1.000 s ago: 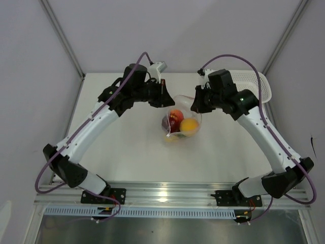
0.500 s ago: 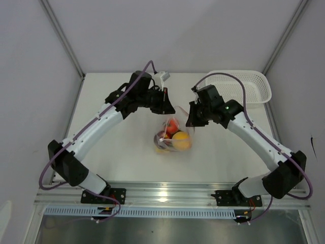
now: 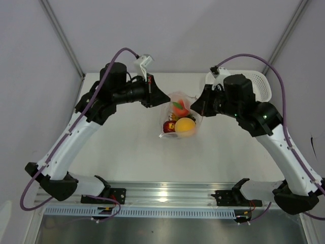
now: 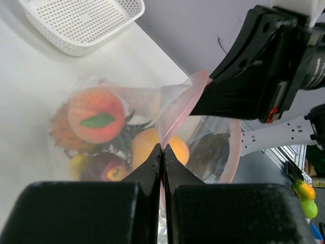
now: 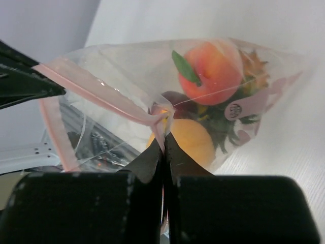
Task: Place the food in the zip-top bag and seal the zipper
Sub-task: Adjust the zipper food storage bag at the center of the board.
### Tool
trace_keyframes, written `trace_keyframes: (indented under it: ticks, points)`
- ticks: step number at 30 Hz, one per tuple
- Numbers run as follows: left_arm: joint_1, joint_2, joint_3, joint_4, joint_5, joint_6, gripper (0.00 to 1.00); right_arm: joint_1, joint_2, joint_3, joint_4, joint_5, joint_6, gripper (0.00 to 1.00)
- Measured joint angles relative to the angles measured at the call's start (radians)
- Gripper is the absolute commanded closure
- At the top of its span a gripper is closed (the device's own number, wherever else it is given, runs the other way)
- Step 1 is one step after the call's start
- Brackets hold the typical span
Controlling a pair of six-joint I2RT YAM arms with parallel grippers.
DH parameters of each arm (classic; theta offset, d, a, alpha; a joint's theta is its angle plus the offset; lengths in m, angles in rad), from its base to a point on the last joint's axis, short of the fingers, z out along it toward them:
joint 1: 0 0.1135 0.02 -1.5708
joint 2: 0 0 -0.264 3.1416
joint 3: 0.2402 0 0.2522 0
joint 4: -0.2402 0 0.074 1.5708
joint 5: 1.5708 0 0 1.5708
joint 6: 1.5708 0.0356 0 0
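Note:
The clear zip-top bag (image 3: 179, 122) hangs between my two grippers above the table, holding the toy food: a pink-yellow peach (image 3: 177, 108), an orange-yellow fruit (image 3: 186, 126), a dark red apple (image 3: 169, 127) and the pineapple (image 5: 252, 71). My left gripper (image 3: 161, 97) is shut on the pink-red zipper (image 4: 172, 109) at the bag's left end. My right gripper (image 3: 195, 105) is shut on the zipper (image 5: 101, 94) at the right end. The strip runs taut between them. The fruits also show in the left wrist view, peach (image 4: 96, 114) and apple (image 4: 104, 168).
The white mesh basket (image 3: 259, 84) stands at the back right, partly hidden behind my right arm; it also shows in the left wrist view (image 4: 76, 23). The white table (image 3: 127, 152) lies under the bag.
Both arms have moved up with the bag; the bag now hangs higher.

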Motion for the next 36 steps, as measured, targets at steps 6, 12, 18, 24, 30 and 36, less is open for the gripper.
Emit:
trace_keyframes:
  ticks: [6, 12, 18, 24, 30, 36]
  points:
    - [-0.001, -0.03, -0.124, 0.078, 0.029, -0.004, 0.99, 0.005, -0.09, -0.086, 0.029, 0.003, 0.021, 1.0]
    - [-0.001, 0.099, -0.265, 0.097, 0.024, -0.016, 0.99, 0.005, -0.041, -0.344, 0.061, 0.025, 0.054, 1.0]
    - [0.0, 0.135, -0.19, 0.042, 0.022, -0.015, 1.0, 0.004, -0.004, -0.333, 0.035, 0.052, 0.062, 1.0]
    - [0.0, 0.082, -0.057, 0.037, 0.025, -0.014, 0.99, 0.003, -0.025, -0.147, 0.023, 0.072, 0.051, 1.0]
    - [0.0, 0.033, -0.068, 0.058, 0.029, -0.004, 0.69, 0.004, -0.077, -0.129, 0.022, 0.077, 0.066, 1.0]
    - [0.0, 0.003, -0.224, 0.105, -0.022, 0.024, 0.07, 0.003, -0.085, -0.188, 0.019, 0.077, 0.108, 1.0]
